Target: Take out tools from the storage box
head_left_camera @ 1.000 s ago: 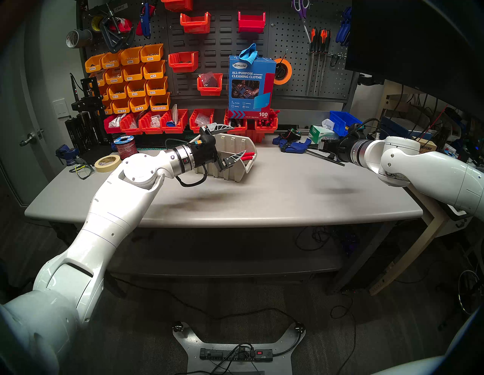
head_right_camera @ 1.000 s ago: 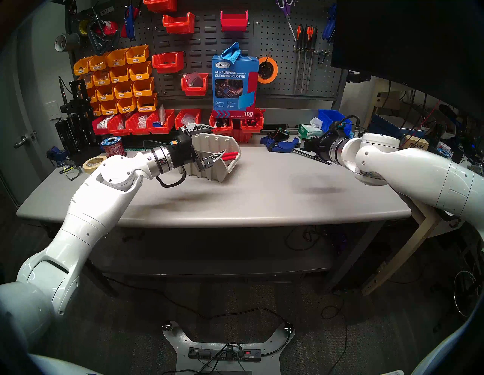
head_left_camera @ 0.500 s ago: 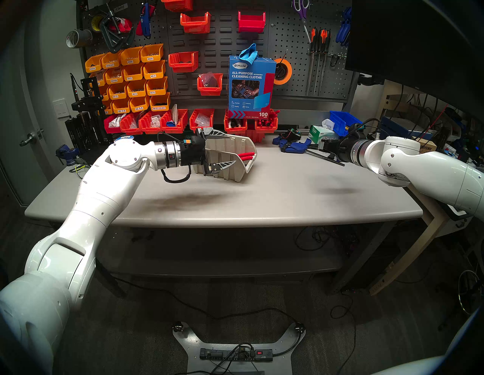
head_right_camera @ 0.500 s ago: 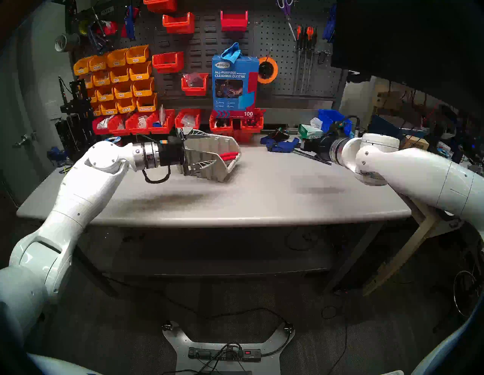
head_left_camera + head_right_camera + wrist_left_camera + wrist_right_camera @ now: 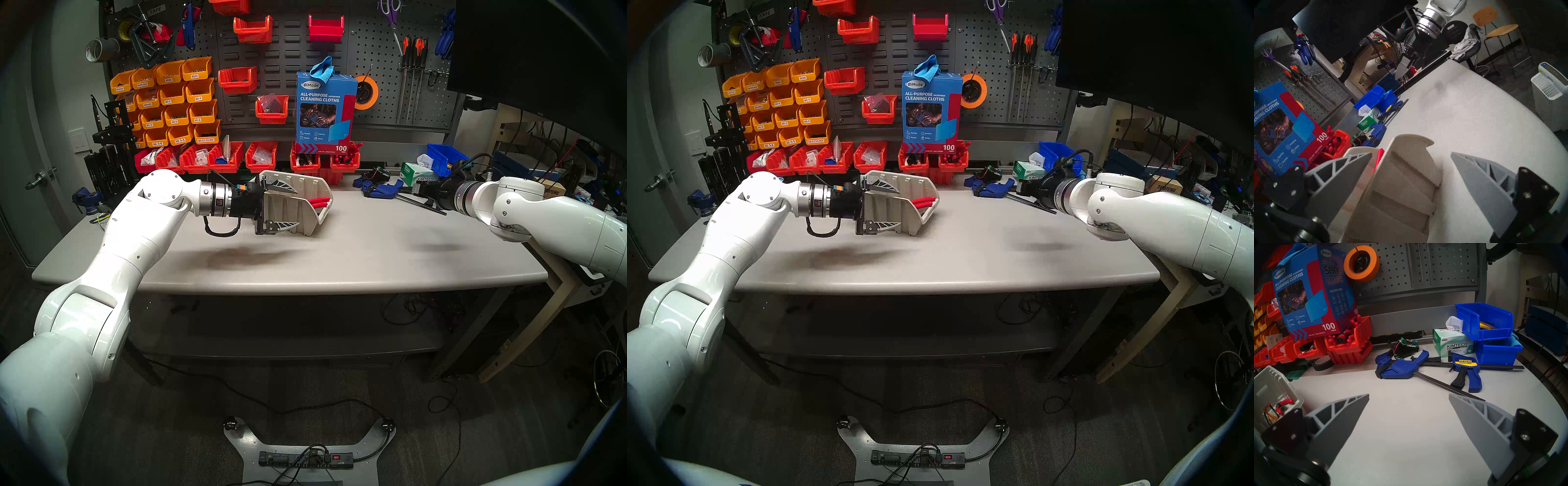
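- Left arm's spread fingers (image 5: 288,207) straddle the storage box's (image 5: 305,200) near side wall; red-handled pliers (image 5: 319,202) lie beyond, toward its open front.
- Right arm's fingers (image 5: 1408,414), also spread and empty, hover well apart.

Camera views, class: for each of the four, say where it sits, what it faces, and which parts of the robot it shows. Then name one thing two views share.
Head stereo left: on the head, looking down at the table and pegboard; both arms show.
Head stereo right: beside it, nearly the same picture.
Left wrist: faces along the storage box, the open left gripper straddling its side wall; the right arm shows beyond.
Right wrist: faces the blue bar clamps; open right gripper.
Shared: both wrist views show the cleaning-cloth box.
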Tool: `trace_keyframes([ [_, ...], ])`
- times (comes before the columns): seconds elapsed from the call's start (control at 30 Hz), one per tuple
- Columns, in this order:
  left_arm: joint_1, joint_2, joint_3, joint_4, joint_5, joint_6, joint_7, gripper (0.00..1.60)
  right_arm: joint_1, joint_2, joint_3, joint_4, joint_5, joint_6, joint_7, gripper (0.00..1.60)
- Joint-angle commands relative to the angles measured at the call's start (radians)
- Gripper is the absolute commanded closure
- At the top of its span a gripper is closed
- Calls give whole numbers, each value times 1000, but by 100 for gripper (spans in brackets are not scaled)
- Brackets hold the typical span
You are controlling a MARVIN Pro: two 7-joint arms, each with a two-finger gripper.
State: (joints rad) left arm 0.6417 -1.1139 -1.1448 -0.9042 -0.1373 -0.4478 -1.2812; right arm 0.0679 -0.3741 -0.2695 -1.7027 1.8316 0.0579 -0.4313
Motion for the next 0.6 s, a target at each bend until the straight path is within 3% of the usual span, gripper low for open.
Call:
trace_keyframes([
  [0.0,-76,-60,4,60,31,-53,49,0,18,2,14,2,-5,-3,-1,0],
  [0.3,-90,-89,6,113,58,-105,93,1,18,2,14,2,-5,-2,-1,0],
  [0.33,-93,-90,7,117,57,-110,86,94,18,2,14,2,-5,-2,-1,0],
  [0.37,-97,-90,7,124,52,-116,69,117,18,2,14,2,-5,-2,-1,0],
  [0.4,-100,-89,7,130,48,-123,60,160,18,2,14,2,-5,-2,-1,0],
  [0.57,-118,-84,0,163,21,-147,7,160,18,2,14,2,-5,-2,-1,0],
])
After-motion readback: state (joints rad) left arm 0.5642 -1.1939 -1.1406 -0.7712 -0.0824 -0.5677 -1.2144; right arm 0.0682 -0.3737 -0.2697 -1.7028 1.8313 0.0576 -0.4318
